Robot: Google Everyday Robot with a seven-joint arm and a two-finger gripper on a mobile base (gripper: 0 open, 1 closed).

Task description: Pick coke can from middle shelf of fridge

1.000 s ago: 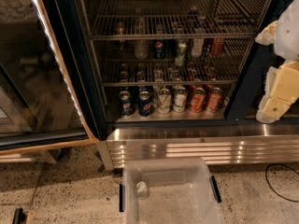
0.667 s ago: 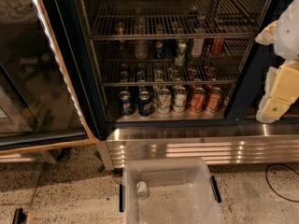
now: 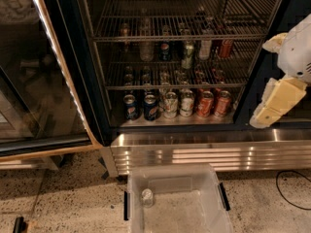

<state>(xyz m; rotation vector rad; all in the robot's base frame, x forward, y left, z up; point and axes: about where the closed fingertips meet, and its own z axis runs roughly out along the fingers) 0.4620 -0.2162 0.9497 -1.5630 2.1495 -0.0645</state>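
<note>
The fridge (image 3: 73, 72) stands open, its glass door (image 3: 34, 81) swung to the left. The middle shelf (image 3: 146, 79) is a dark wire rack. The coke can (image 3: 225, 48), small and red, stands upright at the right end of the row at the back of this shelf, beside a pale can (image 3: 205, 49). My gripper (image 3: 267, 111), with pale yellow fingers on a white arm, hangs outside the fridge at the right. It is lower than the coke can, to its right, and clear of all the cans.
A Pepsi can (image 3: 165, 51) and a green can (image 3: 187, 55) share the middle shelf. Blue Pepsi cans (image 3: 130, 106), silver cans (image 3: 170, 104) and orange-red cans (image 3: 205, 104) stand on the bottom level. A clear plastic bin (image 3: 177, 203) sits on the floor before the ribbed steel base (image 3: 204, 152). A cable (image 3: 291, 188) lies at right.
</note>
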